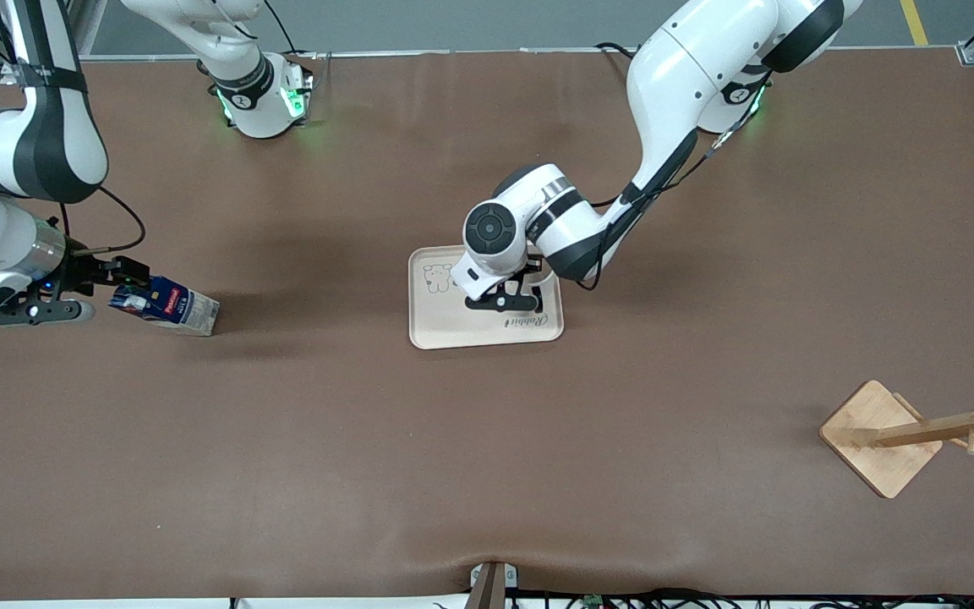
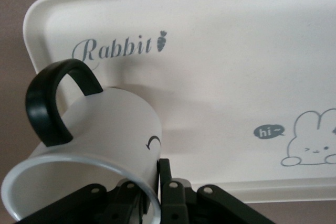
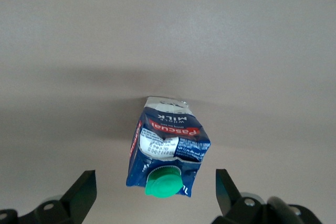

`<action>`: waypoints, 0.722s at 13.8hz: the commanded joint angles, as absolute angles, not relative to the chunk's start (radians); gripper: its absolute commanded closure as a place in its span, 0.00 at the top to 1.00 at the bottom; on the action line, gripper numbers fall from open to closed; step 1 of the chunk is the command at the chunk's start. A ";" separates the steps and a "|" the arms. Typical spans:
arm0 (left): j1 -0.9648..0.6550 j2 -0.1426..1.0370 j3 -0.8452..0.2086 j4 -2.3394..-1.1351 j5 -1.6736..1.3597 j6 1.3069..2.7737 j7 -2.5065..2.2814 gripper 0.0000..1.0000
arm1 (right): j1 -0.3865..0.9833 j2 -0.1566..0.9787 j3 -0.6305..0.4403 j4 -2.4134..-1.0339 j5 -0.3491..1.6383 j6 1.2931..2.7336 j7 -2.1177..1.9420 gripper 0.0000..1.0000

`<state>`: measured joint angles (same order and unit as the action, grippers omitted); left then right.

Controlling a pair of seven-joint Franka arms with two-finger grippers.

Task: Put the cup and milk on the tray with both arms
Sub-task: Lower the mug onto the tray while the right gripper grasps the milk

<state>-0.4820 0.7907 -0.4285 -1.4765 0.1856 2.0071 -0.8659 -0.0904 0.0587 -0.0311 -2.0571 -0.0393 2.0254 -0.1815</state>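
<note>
The cream tray (image 1: 453, 326) lies mid-table. My left gripper (image 1: 504, 296) is low over it, shut on the white cup (image 2: 105, 129). It pinches the cup's wall at the rim, with one finger (image 2: 165, 177) outside and the other inside. The cup is tilted over the tray (image 2: 236, 51), its black handle (image 2: 50, 103) toward the "Rabbit" lettering. The arm hides the cup in the front view. The milk (image 1: 167, 306) stands upright toward the right arm's end of the table. My right gripper (image 1: 106, 292) is open at its green cap (image 3: 164, 183), a finger either side, not touching the milk (image 3: 168, 140).
A wooden rack (image 1: 884, 436) with a square base and pegs lies toward the left arm's end of the table, nearer the front camera than the tray. Bare brown table surrounds the tray and the milk.
</note>
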 commanded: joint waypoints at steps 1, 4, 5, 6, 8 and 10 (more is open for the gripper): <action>-0.491 0.822 -0.425 -1.448 0.204 2.040 -0.873 0.54 | -0.104 0.026 -0.025 -2.120 -0.058 2.066 -0.179 1.00; -0.477 0.815 -0.425 -1.448 0.207 2.040 -0.856 1.00 | -0.110 0.011 -0.025 -2.189 -0.058 2.144 -0.179 1.00; -0.474 0.807 -0.425 -1.447 0.207 2.040 -0.864 1.00 | -0.110 0.008 -0.025 -2.203 -0.058 2.157 -0.178 1.00; -0.471 0.792 -0.423 -1.440 0.207 2.039 -0.865 1.00 | -0.110 0.008 -0.025 -2.209 -0.058 2.163 -0.176 1.00; -0.439 0.732 -0.419 -1.410 0.210 2.020 -0.865 1.00 | -0.113 0.012 -0.025 -2.218 -0.057 2.201 -0.176 1.00; -0.387 0.645 -0.419 -1.405 0.213 2.019 -0.864 1.00 | -0.124 0.021 -0.025 -2.252 -0.058 2.276 -0.173 1.00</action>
